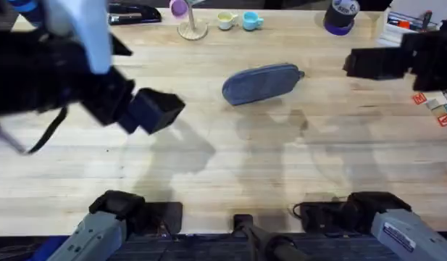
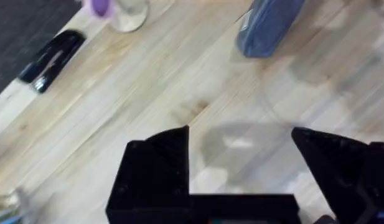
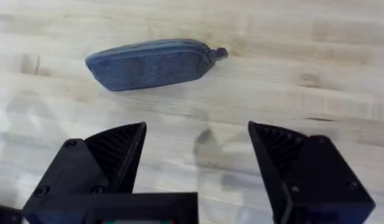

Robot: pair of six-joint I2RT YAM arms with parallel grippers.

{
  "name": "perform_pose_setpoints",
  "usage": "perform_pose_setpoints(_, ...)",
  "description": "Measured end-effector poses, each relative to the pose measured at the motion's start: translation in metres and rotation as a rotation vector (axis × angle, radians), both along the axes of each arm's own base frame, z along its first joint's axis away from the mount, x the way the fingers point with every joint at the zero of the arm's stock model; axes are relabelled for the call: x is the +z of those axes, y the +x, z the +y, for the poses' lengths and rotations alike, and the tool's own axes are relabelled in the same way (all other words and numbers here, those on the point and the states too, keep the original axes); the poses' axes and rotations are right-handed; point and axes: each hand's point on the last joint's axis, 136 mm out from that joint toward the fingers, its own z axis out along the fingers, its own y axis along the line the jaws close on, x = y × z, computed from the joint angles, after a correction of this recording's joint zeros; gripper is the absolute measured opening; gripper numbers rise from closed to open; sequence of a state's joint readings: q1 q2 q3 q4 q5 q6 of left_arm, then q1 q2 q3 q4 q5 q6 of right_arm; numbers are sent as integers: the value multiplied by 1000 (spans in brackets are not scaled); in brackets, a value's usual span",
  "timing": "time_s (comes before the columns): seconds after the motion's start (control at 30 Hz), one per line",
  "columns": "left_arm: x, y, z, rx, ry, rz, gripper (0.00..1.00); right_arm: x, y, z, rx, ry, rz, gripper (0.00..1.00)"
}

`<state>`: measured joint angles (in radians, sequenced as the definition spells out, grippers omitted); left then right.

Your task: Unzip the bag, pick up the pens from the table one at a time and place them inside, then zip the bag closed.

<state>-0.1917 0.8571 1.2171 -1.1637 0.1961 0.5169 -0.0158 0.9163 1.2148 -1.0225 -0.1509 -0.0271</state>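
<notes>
Centrally, bag (image 1: 261, 83) lies zipped, bare table (image 1: 230, 167) around; both hands (image 2: 241, 168) (image 3: 198, 162) spread apart.

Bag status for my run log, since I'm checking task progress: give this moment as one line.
bag: lying on table, appears zipped | left gripper: open, empty | right gripper: open, empty | pens: none seen loose on table

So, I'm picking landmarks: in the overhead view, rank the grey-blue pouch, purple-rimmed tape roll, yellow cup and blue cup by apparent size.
1. pouch
2. tape roll
3. yellow cup and blue cup: they look alike, so no ranking.
</notes>
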Motion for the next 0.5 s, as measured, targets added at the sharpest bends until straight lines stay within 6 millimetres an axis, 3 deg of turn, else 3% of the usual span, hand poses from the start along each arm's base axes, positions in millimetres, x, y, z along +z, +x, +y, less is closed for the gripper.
perform_pose_setpoints(0.2, 25, -8, 21, 181, -54, -105, 993, 9, -7, 0, 33, -34, -46, 997)
perform_pose_setpoints(0.5, 20, -11, 35, 311, -71, -69, 993, 7, -6, 0, 40, -39, -39, 997)
